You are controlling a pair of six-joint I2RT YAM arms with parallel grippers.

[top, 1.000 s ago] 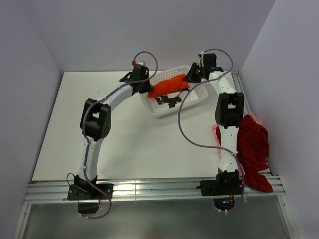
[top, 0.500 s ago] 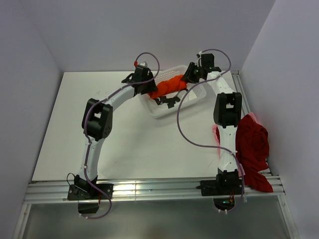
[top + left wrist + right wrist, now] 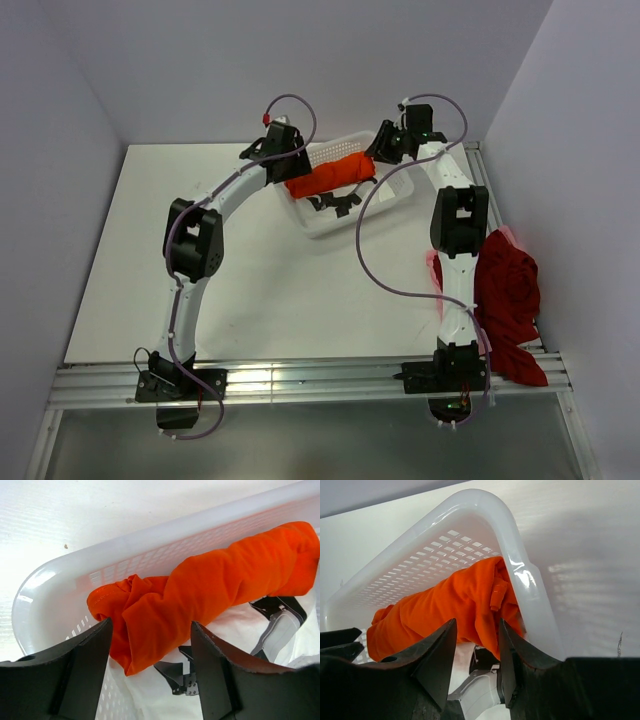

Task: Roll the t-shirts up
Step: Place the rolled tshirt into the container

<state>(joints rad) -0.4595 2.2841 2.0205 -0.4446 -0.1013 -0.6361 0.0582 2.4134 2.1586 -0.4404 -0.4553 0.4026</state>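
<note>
Letting go of the bright orange cloth t-shirt (image 3: pixel 330 176) cleanly looks like the step in hand: it lies as a twisted roll inside the white plastic mesh basket (image 3: pixel 328 226). The left arm's fingers (image 3: pixel 87 662) stand spread wide either side of one end of the roll, not pinching it; the right arm's fingers (image 3: pixel 436 652) are parted too, at the opposite end, clamping nothing. Both should rise straight out of the basket so no fold catches and unwinds. A dark red crumpled t-shirt (image 3: pixel 505 300) waits well apart from the basket
</note>
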